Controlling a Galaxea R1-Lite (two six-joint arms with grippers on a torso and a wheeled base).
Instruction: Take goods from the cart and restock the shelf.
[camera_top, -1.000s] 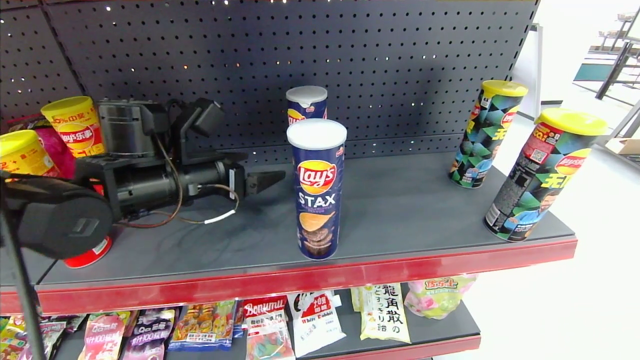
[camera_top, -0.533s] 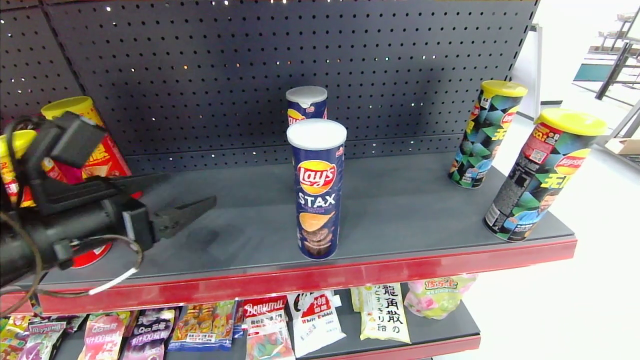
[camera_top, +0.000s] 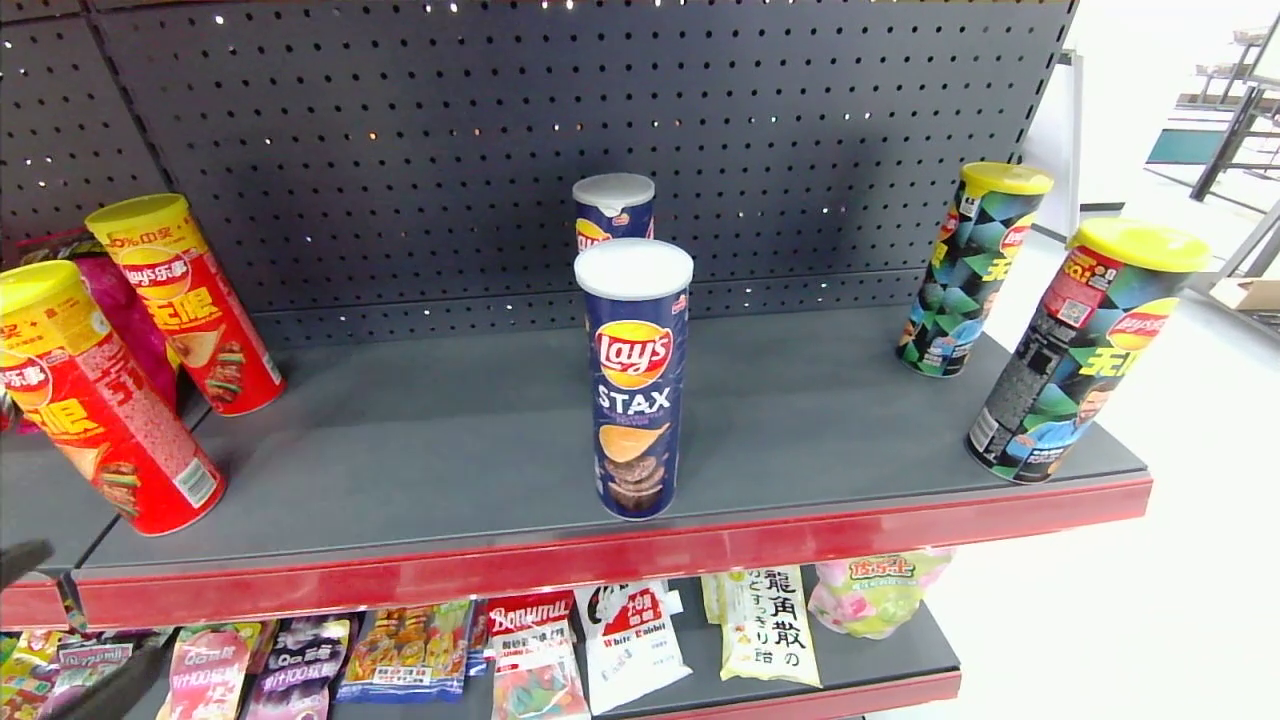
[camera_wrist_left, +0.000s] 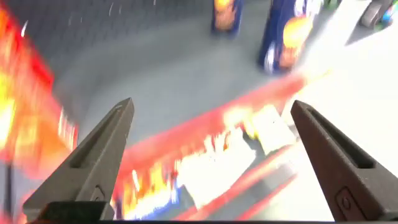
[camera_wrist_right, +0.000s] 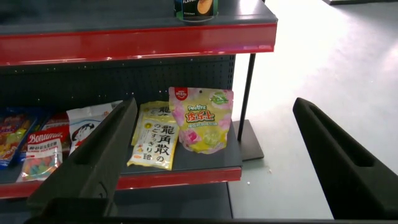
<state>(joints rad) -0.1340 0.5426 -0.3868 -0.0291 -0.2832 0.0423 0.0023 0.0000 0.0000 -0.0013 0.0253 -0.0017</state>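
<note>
Left gripper (camera_wrist_left: 211, 106) hangs w/ its fingers spread wide, out in front of the shelf (camera_top: 450, 440) & above the level of its red front lip (camera_top: 600, 560). The head view catches its dark fingertips (camera_top: 22, 560) at the lower-left corner. Up & just beyond it stand two red cans (camera_top: 95, 395) w/ yellow lids, one by the lip, the other further back. Well off to its right the front blue can (camera_top: 634, 380) stands upright near the lip, approx mid-shelf, w/ the rear blue can (camera_top: 613, 208) straight behind it by the pegboard back (camera_top: 400, 150). Furthest to its right are two black-green cans (camera_top: 972, 270) w/ yellow lids, well apart from the blue pair, one back, one at the shelf's end by the lip.

Left wrist cam is blurred: front blue can & rear blue can sit ahead of the fingers, past the lip, w/ a red smear of cans off to one side.

Right gripper (camera_wrist_right: 214, 102) gapes just as wide, held low, facing the lower shelf (camera_wrist_right: 224, 158). Ahead of it, framed between the fingers, lie a pink-green sweet bag (camera_wrist_right: 200, 118), a yellow packet (camera_wrist_right: 154, 143) just beside that & a white packet (camera_wrist_right: 87, 127) further along. Above it its cam gives the lip from the front & slightly above & the base of a dark can (camera_wrist_right: 196, 9) at the edge; a thin post (camera_wrist_right: 247, 106) runs down beside the sweet bag
</note>
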